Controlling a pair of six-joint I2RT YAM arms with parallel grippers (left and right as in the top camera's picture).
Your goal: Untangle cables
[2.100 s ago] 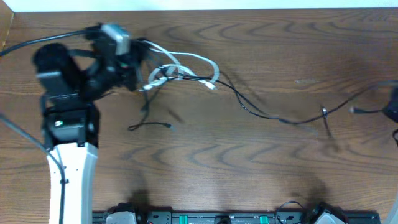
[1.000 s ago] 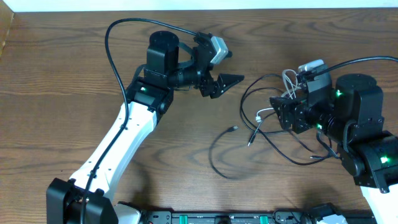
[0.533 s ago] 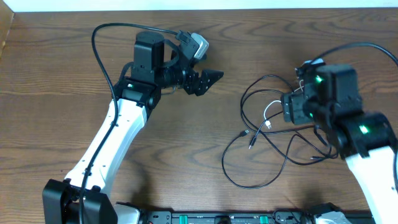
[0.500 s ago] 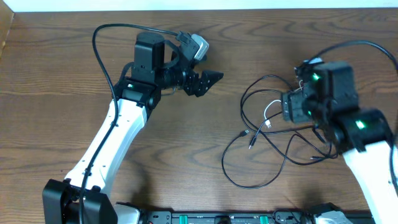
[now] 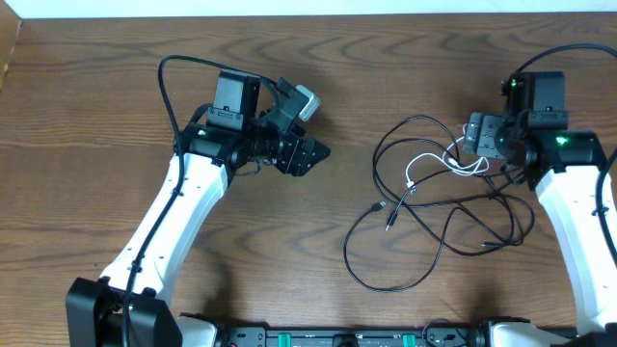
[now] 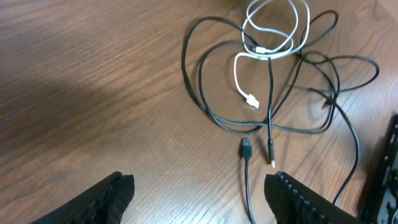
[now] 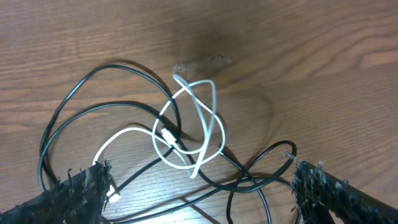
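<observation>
Cables (image 6: 270, 112): black-and-white tangle on counter, centre-right of overhead frame. Right hand (image 7: 202, 186): open, empty, directly above white loops (image 7: 189, 134); nearer. Left hand (image 5: 308, 154): open, empty, well left.

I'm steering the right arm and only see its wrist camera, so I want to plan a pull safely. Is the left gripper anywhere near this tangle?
Observer: No. The left gripper is open and empty, hovering off to the left of the cables with a gap between them.
Operator: The black cords run out of my frame. Where do they end?
Observer: Two black plugs lie side by side, loose, on the side of the pile facing the left arm.
Operator: Does anything trail toward the front?
Observer: Yes, one black loop sweeps out toward the front edge, and its lowest part lies by itself.
</observation>
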